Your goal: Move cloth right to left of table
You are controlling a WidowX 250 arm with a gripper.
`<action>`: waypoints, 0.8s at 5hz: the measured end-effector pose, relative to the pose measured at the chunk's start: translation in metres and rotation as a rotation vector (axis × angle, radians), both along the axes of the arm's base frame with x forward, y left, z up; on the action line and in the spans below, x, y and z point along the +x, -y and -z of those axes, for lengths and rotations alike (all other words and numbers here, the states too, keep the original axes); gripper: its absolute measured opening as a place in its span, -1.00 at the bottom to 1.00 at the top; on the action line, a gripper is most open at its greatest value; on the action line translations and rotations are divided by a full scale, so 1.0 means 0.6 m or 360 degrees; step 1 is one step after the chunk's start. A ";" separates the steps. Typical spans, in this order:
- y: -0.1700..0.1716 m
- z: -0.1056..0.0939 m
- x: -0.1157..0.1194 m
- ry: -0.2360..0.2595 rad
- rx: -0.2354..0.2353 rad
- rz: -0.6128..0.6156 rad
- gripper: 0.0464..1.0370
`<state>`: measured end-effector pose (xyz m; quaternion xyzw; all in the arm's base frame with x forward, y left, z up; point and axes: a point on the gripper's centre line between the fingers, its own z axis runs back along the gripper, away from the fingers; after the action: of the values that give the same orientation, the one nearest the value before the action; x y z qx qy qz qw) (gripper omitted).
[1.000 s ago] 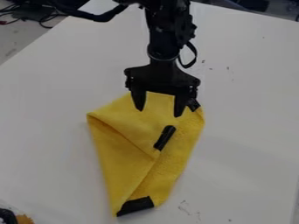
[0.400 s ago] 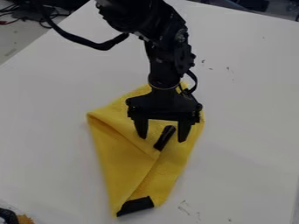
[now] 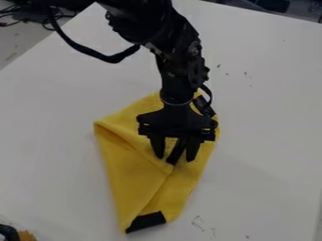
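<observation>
Cam view: blk gripper (image 3: 175, 158) hangs over mid of yellow cloth (image 3: 135, 174), arm (image 3: 179, 61) coming in from approx 11–12 o'clock. Fingers (image 3: 157, 148) apart, pointing twd 6, w/ the cloth's mid blk strip (image 3: 177, 151) showing btwn them; can't tell if tips touch fabric. Vs 0.4 s ago: gripper's a bit further twd 6 & gap btwn fingers is narrower. Vs 1 s ago it's well down from the cloth's 12 o'clock edge.

Cloth's on the white table (image 3: 264, 141), around ctr & down twd 6, folded over; one corner at its 10, narrow end at its 6 w/ blk patch (image 3: 146, 221), another blk patch (image 3: 204, 106) at its 1, more visible than 0.4 s ago. Outline's abt same, no clear shift. Cables (image 3: 11, 14) off table at 10–11. Orange-brown thing (image 3: 26, 236) at 7–8, by the corner.
</observation>
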<state>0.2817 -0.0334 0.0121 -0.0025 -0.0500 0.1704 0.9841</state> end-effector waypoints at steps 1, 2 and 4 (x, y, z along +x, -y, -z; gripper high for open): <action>0.001 0.010 0.001 -0.0012 -0.0026 0.0008 -0.34; -0.003 0.010 0.002 -0.0002 -0.0024 0.0015 -0.71; -0.001 -0.010 -0.003 0.0010 0.0000 -0.0067 -0.94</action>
<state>0.2801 -0.0327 0.0184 -0.0018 -0.0531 0.1913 0.9801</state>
